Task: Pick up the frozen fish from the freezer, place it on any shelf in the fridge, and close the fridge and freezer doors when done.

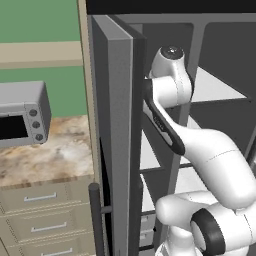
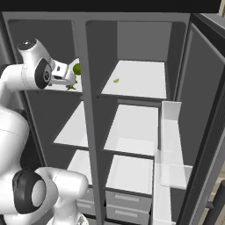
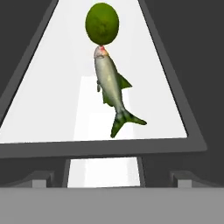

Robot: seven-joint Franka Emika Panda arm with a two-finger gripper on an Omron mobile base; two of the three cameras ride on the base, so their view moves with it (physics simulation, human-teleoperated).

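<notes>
The frozen fish (image 3: pixel 110 83), slender and olive-grey, lies on the freezer's top white shelf (image 3: pixel 43 109), tail towards my hand. Its head touches a round green fruit (image 3: pixel 102 23) behind it. My gripper (image 3: pixel 111 178) is open and hangs just in front of this shelf's edge, short of the fish, with nothing between its fingers. From the right base view the gripper (image 2: pixel 69 80) is inside the freezer (image 2: pixel 72 127), just left of the fruit (image 2: pixel 77 68). The fridge (image 2: pixel 132 132) stands open beside it, with its top shelf (image 2: pixel 143 81).
The freezer door (image 1: pixel 117 125) stands open at my left, its dark handle (image 1: pixel 95 220) low down. At the right the fridge door (image 2: pixel 206 110) is open with pale bins (image 2: pixel 171 145). A small green item (image 2: pixel 116 80) lies on the fridge's top shelf. A toaster oven (image 1: pixel 22 117) sits on the counter.
</notes>
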